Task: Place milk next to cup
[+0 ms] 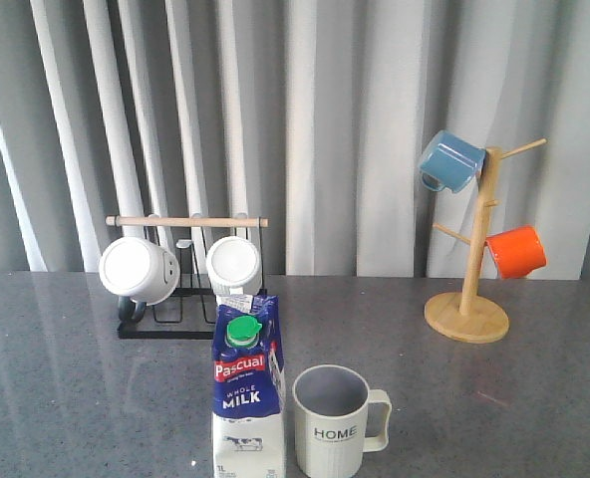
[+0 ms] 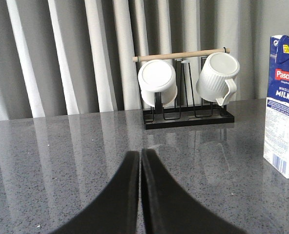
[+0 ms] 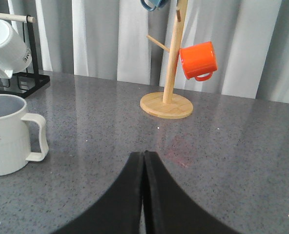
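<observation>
The blue-and-white milk carton (image 1: 247, 393) with a green cap stands upright at the table's front middle, close beside the left side of the smooth "HOME" cup (image 1: 332, 421), whose handle points right. The carton also shows in the left wrist view (image 2: 283, 105), and the cup in the right wrist view (image 3: 8, 133). My left gripper (image 2: 140, 155) is shut and empty above the bare table, apart from the carton. My right gripper (image 3: 144, 156) is shut and empty, apart from the cup. Neither gripper shows in the front view.
A black rack with a wooden bar (image 1: 187, 221) holds two white mugs (image 1: 139, 269) (image 1: 233, 265) behind the carton. A wooden mug tree (image 1: 466, 317) at the back right carries a blue mug (image 1: 450, 160) and an orange mug (image 1: 516, 251). Curtains hang behind the grey table (image 1: 66, 378).
</observation>
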Robot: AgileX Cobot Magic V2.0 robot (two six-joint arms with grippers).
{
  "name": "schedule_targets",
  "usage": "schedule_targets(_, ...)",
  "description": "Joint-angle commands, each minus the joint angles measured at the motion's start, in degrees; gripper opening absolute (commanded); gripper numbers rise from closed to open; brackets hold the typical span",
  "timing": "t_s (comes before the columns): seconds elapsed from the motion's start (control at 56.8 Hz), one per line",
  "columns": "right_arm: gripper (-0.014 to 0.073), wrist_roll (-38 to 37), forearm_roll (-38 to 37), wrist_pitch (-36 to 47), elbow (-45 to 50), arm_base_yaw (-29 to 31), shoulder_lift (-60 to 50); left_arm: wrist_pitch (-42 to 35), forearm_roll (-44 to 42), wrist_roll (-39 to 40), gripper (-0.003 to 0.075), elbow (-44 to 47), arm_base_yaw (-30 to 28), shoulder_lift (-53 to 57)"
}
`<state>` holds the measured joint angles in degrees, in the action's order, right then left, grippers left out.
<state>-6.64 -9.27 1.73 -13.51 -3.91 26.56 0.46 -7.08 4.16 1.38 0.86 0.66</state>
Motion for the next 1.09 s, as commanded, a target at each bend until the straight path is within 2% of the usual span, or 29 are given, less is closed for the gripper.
schedule_targets(0.0,-0.0008,0.8,1.0,4.1,2.6,0.2,-6.3,-4.1,0.5,0.0,-0.0006,-1.2,-0.1,0.7)
schedule_targets(0.211,-0.0008,0.7,3.3,-1.7,9.1,0.2,-19.2,-4.1,0.5,0.0,-0.0006,-1.2,-0.1,0.7)
schedule_targets(0.405,-0.0008,0.6,6.1,-0.8,15.4,0.2,-28.2,-4.1,0.5,0.0,-0.0006,-1.2,-0.1,0.7)
schedule_targets(1.074,-0.0008,0.3,6.7,0.1,15.7,0.2,-28.0,-4.0,0.5,0.0,-0.0006,-1.2,-0.1,0.7)
